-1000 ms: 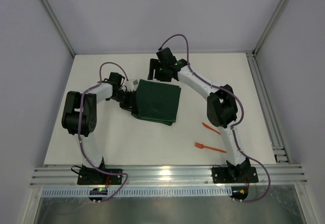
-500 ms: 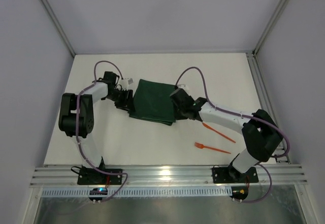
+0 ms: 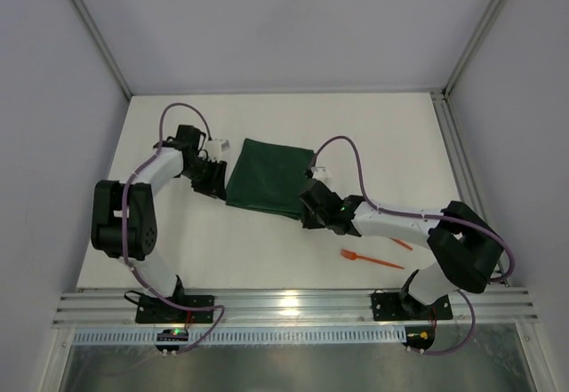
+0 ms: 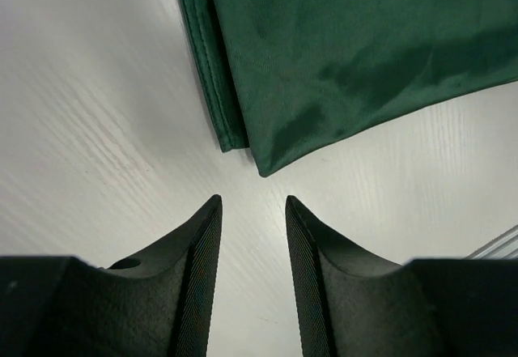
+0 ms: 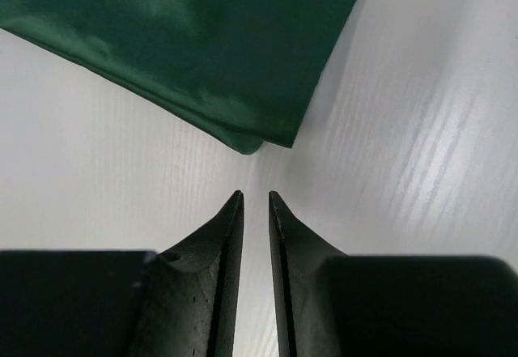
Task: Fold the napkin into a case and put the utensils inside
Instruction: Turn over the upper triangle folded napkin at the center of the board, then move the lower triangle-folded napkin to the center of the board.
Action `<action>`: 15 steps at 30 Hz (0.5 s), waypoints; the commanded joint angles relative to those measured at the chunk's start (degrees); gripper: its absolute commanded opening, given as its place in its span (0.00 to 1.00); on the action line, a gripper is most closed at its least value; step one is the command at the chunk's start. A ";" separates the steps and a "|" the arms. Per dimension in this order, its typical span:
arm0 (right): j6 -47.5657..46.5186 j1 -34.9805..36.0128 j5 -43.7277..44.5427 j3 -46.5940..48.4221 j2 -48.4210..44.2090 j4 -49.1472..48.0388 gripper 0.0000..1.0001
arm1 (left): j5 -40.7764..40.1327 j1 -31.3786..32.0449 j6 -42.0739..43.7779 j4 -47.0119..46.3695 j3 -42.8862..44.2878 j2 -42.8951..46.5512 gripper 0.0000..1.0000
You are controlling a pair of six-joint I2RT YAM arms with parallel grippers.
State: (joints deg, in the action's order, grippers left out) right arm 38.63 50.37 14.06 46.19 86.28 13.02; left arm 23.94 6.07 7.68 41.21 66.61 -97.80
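Left pincer (image 4: 253,201) spread | right pincer (image 5: 255,195) barely parted, both empty | one utensil (image 3: 402,244) mostly hidden

light: bright, even, from above | shadows: faint, soft | glare: streaks on white table (image 5: 437,130) | focus: sharp

The right arm (image 3: 391,223) is covering most of one utensil (image 3: 402,244) (only a short orange stub is showing). The second utensil (image 3: 372,260) is appearing too small to tell its tines. Both wrist views are cropping the napkin (image 4: 348,49) at their edges, showing one corner each.
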 commanded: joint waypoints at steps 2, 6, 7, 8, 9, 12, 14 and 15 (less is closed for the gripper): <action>1.71 1.57 1.75 0.21 1.25 -7.56 0.22 | -1.09 2.54 0.23 0.98 -2.71 -1.34 0.39; 2.67 2.19 3.77 0.30 2.66 -7.74 0.23 | -2.32 3.87 -0.65 -1.21 -2.54 -2.83 0.41; 3.20 2.19 4.12 0.13 2.67 -7.74 0.25 | -2.41 3.95 -0.91 -1.48 -2.45 -3.10 0.41; 3.20 2.19 4.56 0.04 2.75 -7.66 0.25 | -2.50 3.95 -1.00 -1.66 -2.01 -3.36 0.41; 3.38 2.19 4.92 -0.14 2.75 -7.39 0.25 | -2.50 4.13 -1.18 -1.92 -1.84 -3.62 0.41; 3.64 2.10 5.53 -0.14 3.19 -6.86 0.27 | -2.24 4.65 -1.44 -2.28 -1.66 -4.50 0.41; 3.73 2.19 5.36 -0.05 3.72 -7.39 0.29 | -1.97 5.09 -1.62 -2.54 -1.74 -5.21 0.41; 3.64 2.19 5.27 -0.05 4.59 -7.65 0.29 | -1.80 5.53 -1.62 -2.63 -1.83 -5.38 0.40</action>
State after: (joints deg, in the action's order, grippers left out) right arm 40.97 52.29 16.86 46.13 89.54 8.03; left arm 22.00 10.59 6.66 40.18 63.72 -102.37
